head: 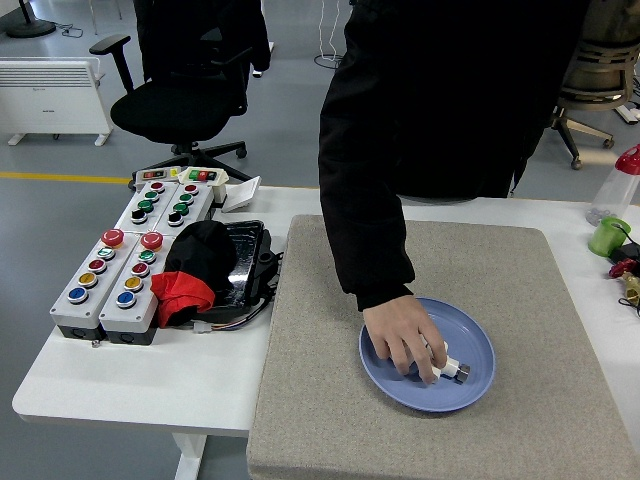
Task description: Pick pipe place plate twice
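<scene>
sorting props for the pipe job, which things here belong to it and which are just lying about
Job:
pipe fittings, white, under a person's hand
blue plate holding them
grey mat under the plate

Lying about:
button boxes
black cap
red cloth
green cup
spray bottle

The plate (472, 385) is blue on a speckled grey mat (330, 400); the pipe fitting (447, 364) under the person's hand (402, 338) is white, its tip apparently metallic grey. The sleeve (358, 210) is black. The button boxes (130, 255) carry red, green, yellow and blue buttons.
</scene>
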You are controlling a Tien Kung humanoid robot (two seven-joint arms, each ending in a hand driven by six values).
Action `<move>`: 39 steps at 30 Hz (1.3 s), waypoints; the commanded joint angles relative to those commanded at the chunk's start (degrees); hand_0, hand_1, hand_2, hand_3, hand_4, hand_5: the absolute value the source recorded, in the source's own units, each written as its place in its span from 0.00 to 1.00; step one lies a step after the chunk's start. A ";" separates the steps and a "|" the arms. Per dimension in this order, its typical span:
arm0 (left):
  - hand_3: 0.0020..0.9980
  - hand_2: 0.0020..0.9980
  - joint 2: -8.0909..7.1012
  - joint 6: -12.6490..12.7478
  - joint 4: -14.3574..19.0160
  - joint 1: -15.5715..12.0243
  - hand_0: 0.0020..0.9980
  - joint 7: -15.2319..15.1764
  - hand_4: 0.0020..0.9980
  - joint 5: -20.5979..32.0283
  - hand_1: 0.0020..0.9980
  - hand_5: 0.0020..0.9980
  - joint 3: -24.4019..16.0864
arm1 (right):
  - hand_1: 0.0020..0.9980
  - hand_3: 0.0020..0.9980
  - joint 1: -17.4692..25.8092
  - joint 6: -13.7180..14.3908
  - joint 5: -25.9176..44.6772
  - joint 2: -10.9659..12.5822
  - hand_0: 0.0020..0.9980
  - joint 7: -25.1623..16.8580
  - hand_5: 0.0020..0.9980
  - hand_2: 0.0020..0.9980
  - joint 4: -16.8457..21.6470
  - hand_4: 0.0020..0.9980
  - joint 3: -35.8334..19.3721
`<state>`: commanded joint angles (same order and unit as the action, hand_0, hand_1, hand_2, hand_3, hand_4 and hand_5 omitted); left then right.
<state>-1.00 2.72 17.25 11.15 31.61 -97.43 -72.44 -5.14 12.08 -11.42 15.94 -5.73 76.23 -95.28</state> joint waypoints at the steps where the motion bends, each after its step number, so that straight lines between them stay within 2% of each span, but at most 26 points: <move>1: 0.59 0.64 -0.08 0.04 -0.02 0.03 0.66 -0.05 0.44 0.04 0.63 1.00 0.00 | 0.80 0.83 0.01 0.14 0.06 -0.11 0.84 0.12 0.80 0.86 -0.02 0.58 -0.16; 9: 0.59 0.64 -0.33 -0.06 -0.01 0.33 0.66 -0.02 0.44 0.04 0.63 1.00 0.08 | 0.79 0.83 -0.02 0.28 0.67 -0.25 0.83 0.63 0.79 0.84 0.06 0.57 -0.54; 10: 0.59 0.64 -0.42 -0.07 -0.03 0.38 0.66 -0.03 0.44 0.31 0.63 1.00 0.30 | 0.79 0.83 -0.20 0.46 0.94 -0.36 0.83 0.66 0.82 0.83 -0.02 0.56 -0.53; 15: 0.59 0.64 -0.53 0.68 -0.21 0.35 0.66 -0.28 0.44 1.56 0.63 1.00 0.69 | 0.79 0.83 -1.11 0.52 2.04 -0.31 0.83 0.49 0.82 0.83 -0.08 0.56 -0.86; 16: 0.59 0.64 -0.56 0.74 -0.24 0.37 0.66 -0.34 0.44 1.72 0.63 1.00 0.76 | 0.79 0.83 -1.16 0.50 2.07 -0.18 0.83 0.44 0.86 0.83 0.00 0.55 -1.04; 22: 0.59 0.64 -0.60 0.80 -0.29 0.50 0.66 -0.47 0.44 1.93 0.63 1.00 0.86 | 0.79 0.83 -0.93 0.27 1.82 -0.14 0.83 0.52 0.87 0.83 0.03 0.55 -1.75; 39: 0.59 0.64 -0.36 0.80 -0.34 1.06 0.66 -0.82 0.44 2.57 0.63 1.00 1.64 | 0.79 0.83 -1.06 -0.09 0.96 -0.17 0.84 1.28 0.87 0.83 0.05 0.55 -2.26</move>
<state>-1.36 3.52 16.91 12.20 30.79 -94.86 -70.80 -6.20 11.99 -10.46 15.77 -4.44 76.28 -97.53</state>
